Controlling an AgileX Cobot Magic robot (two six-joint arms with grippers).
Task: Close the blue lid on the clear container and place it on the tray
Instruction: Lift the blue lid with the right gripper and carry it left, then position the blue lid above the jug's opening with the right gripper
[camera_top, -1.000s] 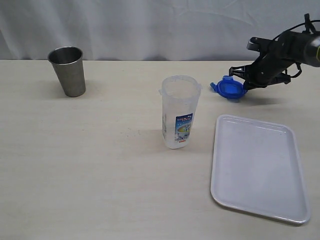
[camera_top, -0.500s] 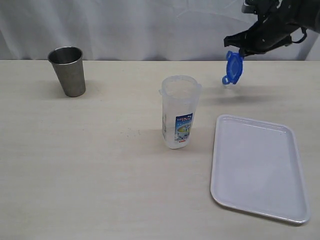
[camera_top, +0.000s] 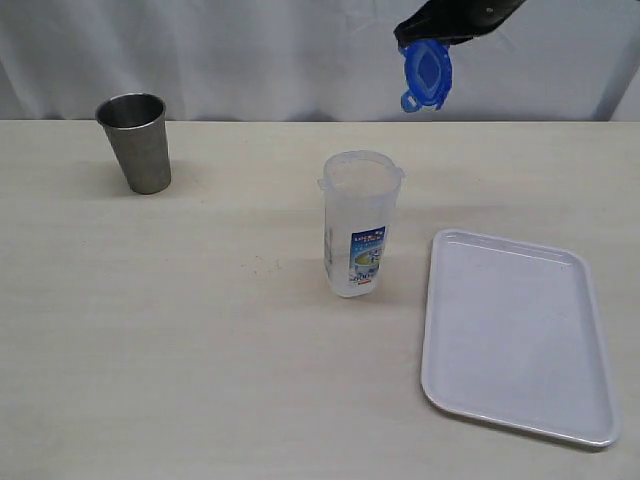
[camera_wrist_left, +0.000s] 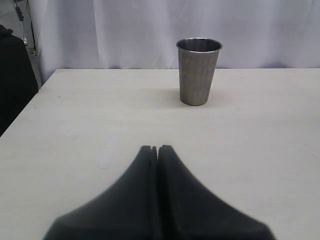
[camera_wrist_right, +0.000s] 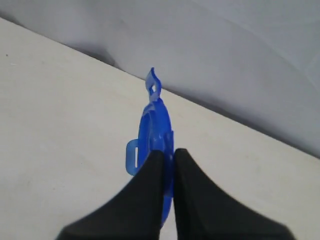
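The clear container (camera_top: 361, 222) stands upright and uncovered in the middle of the table, its printed label near the base. High above and behind it hangs the blue lid (camera_top: 425, 73), on edge, pinched in my right gripper (camera_top: 418, 41), which is shut on it. The right wrist view shows the blue lid (camera_wrist_right: 154, 125) edge-on between the black fingers of that gripper (camera_wrist_right: 169, 152). The white tray (camera_top: 515, 335) lies flat to the container's right. My left gripper (camera_wrist_left: 157, 148) is shut with nothing in it, well above bare table.
A grey steel cup (camera_top: 137, 141) stands at the table's back left, also ahead of my left gripper as the steel cup (camera_wrist_left: 198, 70). A white curtain (camera_top: 250, 50) hangs behind the table. The table's edge and a dark area show beside my left gripper.
My right gripper has lifted the blue lid off the table from behind the tray, then carried it up and leftward toward the container. The lid now hangs on edge. The left arm is still.
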